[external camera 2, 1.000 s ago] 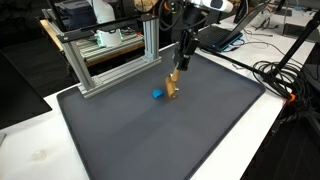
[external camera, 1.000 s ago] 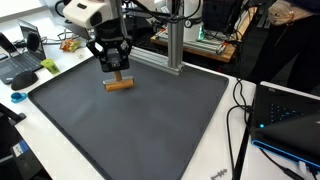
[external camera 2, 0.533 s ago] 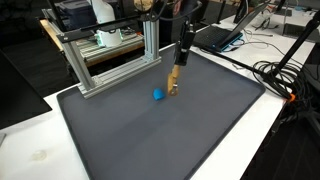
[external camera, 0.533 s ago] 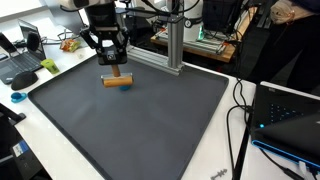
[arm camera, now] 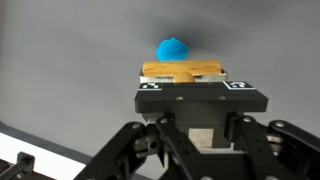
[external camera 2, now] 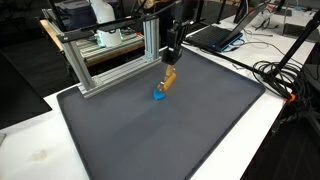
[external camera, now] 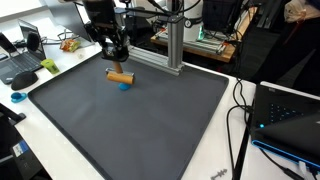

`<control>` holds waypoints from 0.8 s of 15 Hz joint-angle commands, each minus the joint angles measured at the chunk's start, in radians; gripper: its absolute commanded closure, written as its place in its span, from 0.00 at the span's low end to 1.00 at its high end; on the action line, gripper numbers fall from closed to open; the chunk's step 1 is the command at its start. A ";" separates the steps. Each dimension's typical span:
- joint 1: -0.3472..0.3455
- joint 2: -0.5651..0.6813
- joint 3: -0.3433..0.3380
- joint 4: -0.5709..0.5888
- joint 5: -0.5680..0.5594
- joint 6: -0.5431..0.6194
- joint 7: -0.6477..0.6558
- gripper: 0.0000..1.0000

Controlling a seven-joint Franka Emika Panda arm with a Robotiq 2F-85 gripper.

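Note:
My gripper [external camera: 115,62] is shut on the handle of a brown wooden roller [external camera: 119,75] and holds it a little above the dark mat [external camera: 150,125]. A small blue object [external camera: 124,86] lies on the mat just beside and below the roller. In the other exterior view the roller [external camera 2: 168,80] hangs tilted under the gripper [external camera 2: 171,64], with the blue object [external camera 2: 159,96] at its lower end. In the wrist view the roller [arm camera: 185,70] shows just past the black marker plate of the gripper [arm camera: 186,80], and the blue object [arm camera: 173,48] lies right beyond it. The fingertips themselves are hidden.
An aluminium frame [external camera 2: 110,62] stands at the back edge of the mat, close behind the gripper. Laptops [external camera: 22,60] and clutter sit on the white table around the mat. Cables [external camera 2: 285,85] run along one side, next to a black case [external camera: 285,115].
The gripper has moved the wooden roller only slightly, up and to the side. The roller now hangs over the blue object.

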 commanded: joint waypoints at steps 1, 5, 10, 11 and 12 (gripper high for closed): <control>0.000 -0.038 -0.022 -0.042 0.061 0.020 0.142 0.78; -0.013 -0.054 -0.061 -0.072 0.084 0.058 0.286 0.78; -0.008 -0.015 -0.066 -0.035 0.060 0.039 0.272 0.78; -0.010 0.000 -0.067 -0.030 0.064 0.048 0.274 0.78; -0.016 0.014 -0.065 -0.026 0.083 0.046 0.271 0.78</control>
